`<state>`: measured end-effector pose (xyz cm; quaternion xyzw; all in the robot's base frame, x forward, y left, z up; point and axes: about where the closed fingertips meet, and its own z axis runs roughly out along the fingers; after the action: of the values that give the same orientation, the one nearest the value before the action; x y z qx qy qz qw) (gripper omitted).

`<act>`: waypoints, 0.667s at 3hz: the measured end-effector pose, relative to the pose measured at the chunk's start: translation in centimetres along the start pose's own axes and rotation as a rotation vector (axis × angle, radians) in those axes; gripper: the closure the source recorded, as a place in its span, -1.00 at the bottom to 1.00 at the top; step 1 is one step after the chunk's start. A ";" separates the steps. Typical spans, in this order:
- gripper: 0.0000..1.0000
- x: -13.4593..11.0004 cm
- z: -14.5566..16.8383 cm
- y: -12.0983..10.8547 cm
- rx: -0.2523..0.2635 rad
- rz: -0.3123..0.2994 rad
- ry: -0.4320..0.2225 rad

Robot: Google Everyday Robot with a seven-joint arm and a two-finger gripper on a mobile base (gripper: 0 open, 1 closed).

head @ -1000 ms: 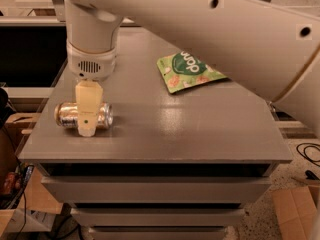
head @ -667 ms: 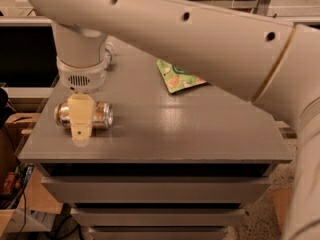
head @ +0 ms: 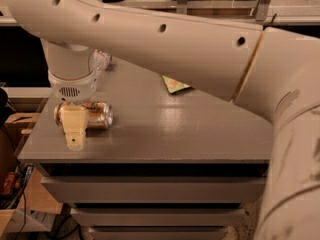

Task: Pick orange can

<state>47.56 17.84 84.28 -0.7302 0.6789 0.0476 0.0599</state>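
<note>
Drawer fronts (head: 150, 189): nearest the camera, stacked under the grey table top (head: 190, 134).
Gripper (head: 75, 128): seen low over the table's front-left corner, hanging straight down from the wrist (head: 72, 86); its cream body is laid across the left part of the can.
Gripper state: whether it is spread or pinching the can cannot be told.
Orange can (head: 97, 116): lying on its side near the front-left corner, just behind the gripper's visible part.
Key relation: the can's long axis runs left to right, along the table's front edge, and is crossed squarely by the gripper; the can's right end sticks out to the right.
Green packet (head: 174, 85): farther back, mid-table, well apart from the can.
Clear bottle (head: 101, 60): at the back left, behind the wrist.
Arm (head: 165, 44): stretched across the whole upper view.
Change: the can is found where it lay 0.7 s ago, the gripper slightly lower over it, and more of the packet is hidden by the arm.
</note>
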 end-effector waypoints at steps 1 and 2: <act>-0.22 -0.3 0.3 -0.2 0.003 -0.003 0.002; 0.26 -0.2 -0.2 -0.8 0.021 0.001 0.005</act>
<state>48.38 18.08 84.48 -0.7295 0.6797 0.0385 0.0658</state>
